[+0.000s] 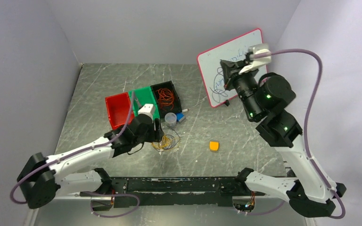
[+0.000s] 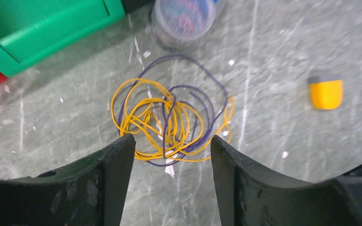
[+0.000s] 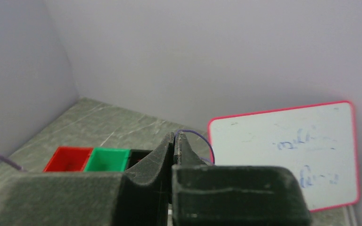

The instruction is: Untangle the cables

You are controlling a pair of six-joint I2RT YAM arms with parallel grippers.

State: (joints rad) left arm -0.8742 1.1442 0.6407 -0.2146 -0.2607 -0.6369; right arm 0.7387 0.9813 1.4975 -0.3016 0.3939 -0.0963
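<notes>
The grey marbled surface (image 1: 245, 141) is taken up at its rear right by a red-framed whiteboard (image 1: 238, 52), and further left by a row of three bins: a red bin (image 1: 109, 113), a green bin (image 1: 141, 90) and a black bin (image 1: 176, 101). An orange cable (image 1: 166, 96) is seen coiled inside the black bin, so that one is judged to be sorted already.

The main tangle lies on the surface just in front of the bins. In it a yellow cable (image 2: 143, 115) is looped many times, and a purple cable (image 2: 202, 75) is threaded through and around those loops. The two are clearly not separated yet, and this is judged to be the bulk of what is left.

The left fingers (image 2: 122, 155) are held spread, one on each side of the tangle and above it. Nothing is gripped between them.

The right fingers (image 3: 175, 136) are raised high in front of the whiteboard and pressed together. A thin purple strand (image 3: 202, 139) arcs out from their tips and appears to be pinched there. Whether it belongs to the tangle below cannot be told.

A clear cup (image 2: 185, 19) stands just beyond the tangle, and a small yellow block (image 2: 326, 93) lies apart to the right.
</notes>
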